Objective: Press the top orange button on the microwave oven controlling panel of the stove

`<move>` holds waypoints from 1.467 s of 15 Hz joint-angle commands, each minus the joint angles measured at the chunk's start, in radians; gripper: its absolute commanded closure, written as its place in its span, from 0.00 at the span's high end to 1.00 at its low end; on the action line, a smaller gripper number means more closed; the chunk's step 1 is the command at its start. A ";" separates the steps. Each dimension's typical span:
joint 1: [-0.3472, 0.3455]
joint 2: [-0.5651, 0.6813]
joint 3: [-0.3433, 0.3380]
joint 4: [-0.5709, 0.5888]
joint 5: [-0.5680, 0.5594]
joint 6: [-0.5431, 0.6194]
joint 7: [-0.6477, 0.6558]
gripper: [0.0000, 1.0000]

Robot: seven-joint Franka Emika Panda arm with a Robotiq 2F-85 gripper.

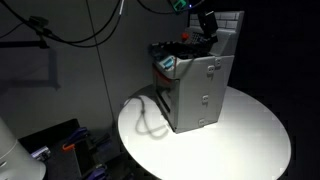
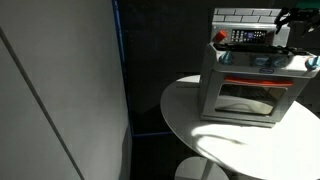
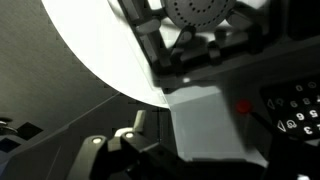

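Note:
The grey toy stove [image 1: 200, 90] stands on a round white table [image 1: 250, 135]; it also shows in an exterior view [image 2: 250, 85]. Its small dark controlling panel [image 2: 245, 37] sits at the top, in front of the white tiled back wall [image 1: 230, 22]. In the wrist view the panel [image 3: 292, 112] shows white marks, with a round orange-red button [image 3: 242, 108] at its left edge. My gripper [image 1: 207, 28] hovers over the stove's top near the panel, as in an exterior view [image 2: 288, 28]. In the wrist view its fingers [image 3: 200, 165] are dark, open and empty, just short of the button.
Blue knobs [image 1: 170, 62] sit on the stove's front. The shadow of a cable loop [image 1: 150, 120] lies on the table beside the stove. The oven door [image 2: 248, 100] faces the front. A tall grey partition [image 2: 60, 90] stands to the side, and the surroundings are dark.

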 commanded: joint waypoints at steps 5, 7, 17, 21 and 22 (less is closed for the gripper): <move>0.016 0.019 -0.014 0.038 0.007 -0.034 0.018 1.00; 0.017 0.023 -0.014 0.039 0.007 -0.034 0.018 1.00; 0.017 0.041 -0.020 0.051 0.009 -0.029 0.019 1.00; 0.017 0.049 -0.021 0.060 0.011 -0.028 0.017 1.00; 0.017 0.051 -0.021 0.063 0.012 -0.028 0.016 1.00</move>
